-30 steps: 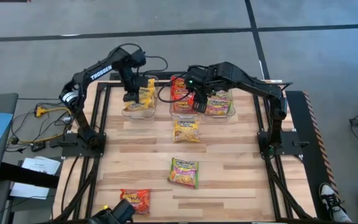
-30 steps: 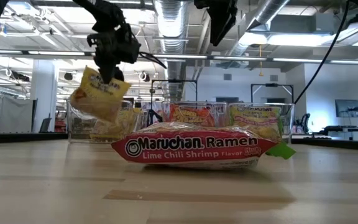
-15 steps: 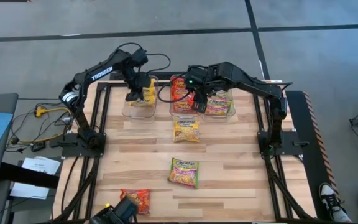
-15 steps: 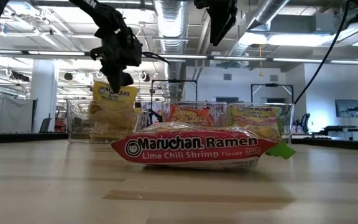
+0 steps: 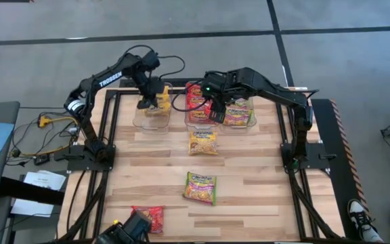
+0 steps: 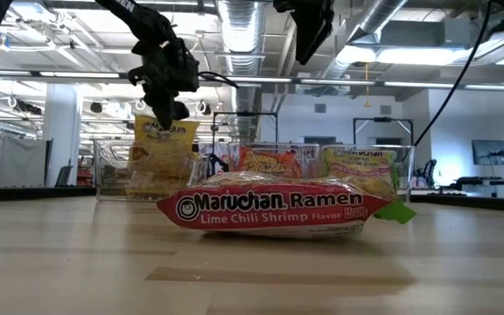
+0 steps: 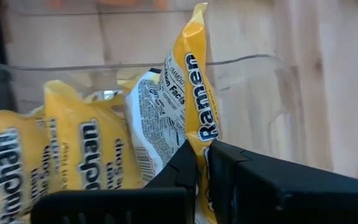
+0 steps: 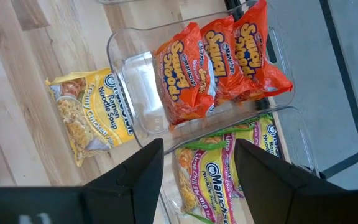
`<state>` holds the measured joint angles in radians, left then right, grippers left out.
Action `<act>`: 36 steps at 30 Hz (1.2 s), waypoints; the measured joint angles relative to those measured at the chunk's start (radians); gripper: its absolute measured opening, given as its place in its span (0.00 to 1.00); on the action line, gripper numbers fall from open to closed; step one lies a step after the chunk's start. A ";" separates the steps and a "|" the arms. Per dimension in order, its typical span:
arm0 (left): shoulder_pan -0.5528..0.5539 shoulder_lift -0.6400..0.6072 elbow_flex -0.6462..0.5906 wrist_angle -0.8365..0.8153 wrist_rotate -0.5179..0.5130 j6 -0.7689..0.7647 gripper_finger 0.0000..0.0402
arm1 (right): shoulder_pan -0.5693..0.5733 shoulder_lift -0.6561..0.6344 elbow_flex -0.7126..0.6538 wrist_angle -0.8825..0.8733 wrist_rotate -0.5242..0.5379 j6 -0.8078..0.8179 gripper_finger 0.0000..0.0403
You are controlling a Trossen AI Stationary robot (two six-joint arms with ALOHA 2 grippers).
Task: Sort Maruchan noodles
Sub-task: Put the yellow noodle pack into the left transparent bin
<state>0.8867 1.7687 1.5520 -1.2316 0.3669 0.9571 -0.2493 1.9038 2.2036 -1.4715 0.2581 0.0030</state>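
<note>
My left gripper (image 5: 153, 95) is over the left clear bin (image 5: 139, 120), shut on a yellow ramen packet (image 6: 166, 144). That bin holds more yellow packets (image 7: 73, 149). My right gripper (image 5: 217, 107) hangs open above the middle and right bins and touches nothing. The middle bin (image 8: 129, 74) holds red packets (image 8: 219, 53) standing on edge. The right bin holds green-trimmed packets (image 8: 216, 180). Flat on the table lie a yellow packet (image 5: 203, 141), a lime chili shrimp packet (image 5: 200, 187) and a red packet (image 5: 152, 217). My left gripper pinches the yellow packet between its two fingers at one end (image 7: 197, 134), coming from above and pointing down. The packet hangs upright below the fingers. Its lower part sits inside the left bin, beside the other yellow packets.
The three bins stand in a row along the table's far side. Bare wood lies between the loose packets in the middle and near part. Black frame rails (image 5: 110, 129) run along the left and right edges. A dark object (image 5: 124, 234) sits at the near edge by the red packet.
My left gripper has shifted slightly toward the table's right and far side over the left bin. The yellow packet, tilted and swung out to one side a second ago, now hangs upright and lower, with its bottom inside the bin. My right arm has kept still.
</note>
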 joint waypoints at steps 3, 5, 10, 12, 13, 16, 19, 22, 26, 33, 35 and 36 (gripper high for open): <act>0.000 0.000 0.000 -0.043 0.061 0.001 0.00 | 0.001 0.000 0.000 0.000 0.000 0.000 0.55; 0.000 0.000 -0.008 -0.046 0.069 0.005 0.00 | 0.001 0.000 0.000 0.000 0.000 0.000 0.55; 0.000 0.000 -0.087 0.042 0.005 -0.009 0.00 | 0.001 0.000 0.000 0.000 0.000 0.000 0.55; 0.000 0.000 -0.110 0.073 -0.012 -0.034 0.00 | 0.001 0.000 0.000 0.000 0.000 0.000 0.55; 0.000 0.000 -0.118 0.088 -0.010 -0.043 0.00 | 0.001 0.000 0.000 0.000 0.000 -0.001 0.55; 0.000 0.000 -0.128 0.113 -0.016 -0.047 0.00 | 0.001 0.000 0.000 0.000 0.000 -0.003 0.55; -0.001 0.000 -0.129 0.138 -0.041 -0.058 0.00 | 0.001 0.000 0.000 0.000 0.000 -0.003 0.55; -0.002 0.000 -0.129 0.157 -0.107 -0.062 0.00 | 0.001 0.000 0.000 0.000 0.000 -0.003 0.55; -0.002 0.000 -0.129 0.174 -0.169 -0.065 0.04 | 0.001 0.000 0.000 0.000 -0.009 -0.003 0.55; -0.016 0.000 -0.129 0.238 -0.226 -0.149 0.21 | 0.001 0.000 0.000 0.000 -0.026 -0.003 0.55; -0.023 0.000 -0.129 0.264 -0.284 -0.158 0.26 | 0.001 0.000 0.000 -0.001 -0.026 -0.003 0.55; -0.028 0.000 -0.129 0.274 -0.322 -0.168 0.28 | 0.001 0.000 0.000 -0.001 -0.026 -0.003 0.55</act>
<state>0.8590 1.7691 1.4227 -0.9577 0.0452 0.7890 -0.2485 1.9038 2.2036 -1.4723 0.2325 0.0002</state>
